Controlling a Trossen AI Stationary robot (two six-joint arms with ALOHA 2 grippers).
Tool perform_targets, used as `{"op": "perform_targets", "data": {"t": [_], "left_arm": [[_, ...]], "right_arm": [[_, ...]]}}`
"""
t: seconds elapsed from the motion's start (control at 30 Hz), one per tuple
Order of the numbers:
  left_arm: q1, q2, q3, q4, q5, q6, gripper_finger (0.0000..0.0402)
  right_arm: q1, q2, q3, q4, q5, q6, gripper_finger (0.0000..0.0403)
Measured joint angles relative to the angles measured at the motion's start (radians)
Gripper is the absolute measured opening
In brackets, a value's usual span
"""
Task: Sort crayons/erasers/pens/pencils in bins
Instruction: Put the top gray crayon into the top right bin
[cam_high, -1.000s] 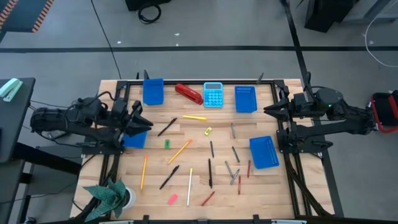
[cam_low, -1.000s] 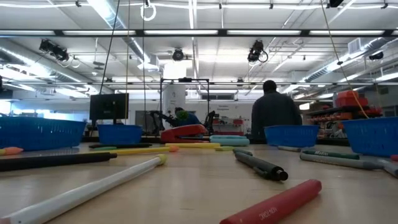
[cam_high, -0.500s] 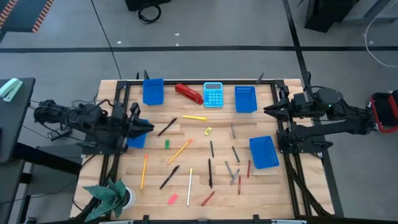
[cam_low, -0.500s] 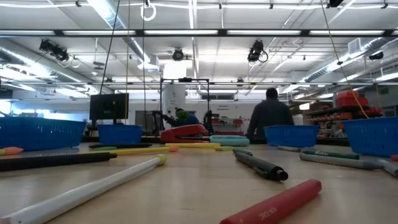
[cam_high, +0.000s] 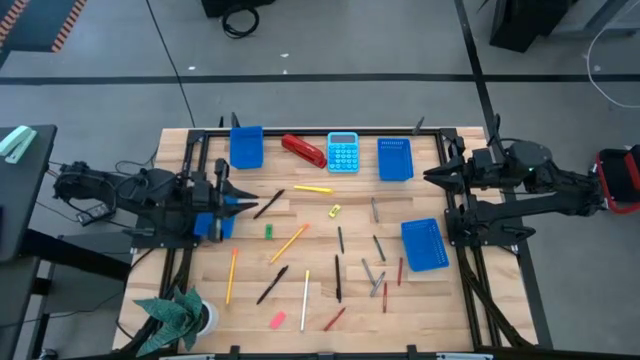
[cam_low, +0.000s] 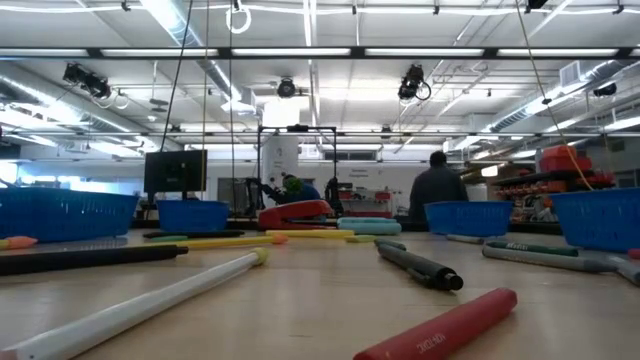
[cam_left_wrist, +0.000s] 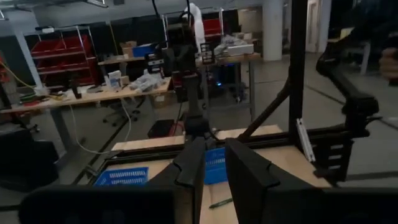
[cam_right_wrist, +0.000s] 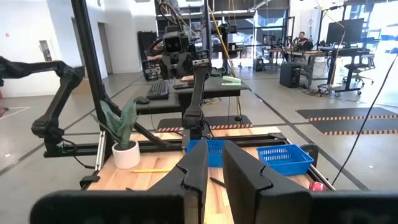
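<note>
Both arms hover level at the table's sides and hold nothing. My left gripper (cam_high: 238, 201) (cam_left_wrist: 215, 152) stands over a blue bin (cam_high: 214, 224) at the left edge, its fingers a narrow gap apart. My right gripper (cam_high: 430, 178) (cam_right_wrist: 214, 155) waits at the right edge, also slightly open. Other bins stand at the far left (cam_high: 246, 147), far right (cam_high: 395, 158) and right (cam_high: 424, 245). On the wood lie black pens (cam_high: 268, 204), orange pencils (cam_high: 289, 243), a white pencil (cam_high: 305, 286), grey crayons (cam_high: 372, 275), red crayons (cam_high: 334, 318), and yellow (cam_high: 335, 210), green (cam_high: 268, 231) and pink (cam_high: 277, 320) erasers.
A red stapler (cam_high: 303, 150) and a light-blue calculator (cam_high: 343, 152) lie at the far edge between the bins. A potted plant (cam_high: 178, 315) stands at the near left corner. Black frame posts (cam_high: 452, 190) flank the table. A person (cam_low: 437, 192) is in the room beyond.
My left gripper has rolled about its own pointing line and edged a little farther out over the table toward the right. My right arm has kept still. The person in the room beyond has walked a few steps.
</note>
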Motion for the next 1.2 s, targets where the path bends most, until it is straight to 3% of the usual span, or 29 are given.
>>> {"op": "perform_targets", "data": {"t": [0.3,0.4,0.5,0.6,0.77,0.9,1.07,1.2], "left_arm": [[0.09,0.025,0.0,-0.009,-0.023,0.019,0.007],[0.137,0.026,0.0,-0.016,0.006,-0.009,0.0075],[0.232,0.032,0.0,-0.032,0.161,-0.063,0.0085],[0.341,0.055,0.0,-0.033,0.27,-0.11,0.01],[0.473,0.098,0.0,-0.031,0.277,-0.12,0.0127],[0.513,0.158,0.0,-0.035,0.314,-0.12,0.0148],[0.502,0.229,0.0,-0.029,0.338,-0.118,0.0162],[0.499,0.276,0.0,0.013,0.34,-0.106,0.0156]], "right_arm": [[-0.002,0.028,0.0,0.01,0.019,-0.069,0.0055],[-0.01,0.053,0.0,0.0,0.179,-0.124,0.0055],[-0.029,0.088,0.0,-0.034,0.333,-0.12,0.006],[-0.068,0.144,0.002,-0.073,0.352,-0.125,0.0087],[-0.129,0.276,0.049,-0.174,0.324,-0.054,0.0169],[-0.166,0.38,0.073,-0.227,0.326,-0.02,0.0219],[-0.175,0.476,0.079,-0.246,0.329,-0.014,0.0234],[-0.173,0.513,0.079,-0.249,0.399,-0.01,0.0234]]}}
